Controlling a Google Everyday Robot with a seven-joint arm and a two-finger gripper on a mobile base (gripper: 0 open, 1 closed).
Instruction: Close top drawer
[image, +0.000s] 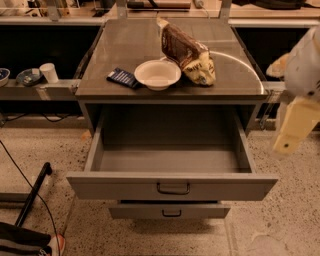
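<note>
The top drawer (170, 186) of the grey metal cabinet stands pulled far out and is empty inside. It has a plain front panel with a dark loop handle (173, 188) at its centre. My gripper (295, 125), cream-coloured, hangs at the right edge of the view, beside the drawer's right side and above the floor. It touches nothing.
A second, narrower drawer (169, 211) sits slightly out below. On the cabinet top (120, 50) stand a white bowl (157, 74), a brown snack bag (187, 52) and a dark blue packet (123, 78). A black cable and stand (31, 195) lie on the floor at left.
</note>
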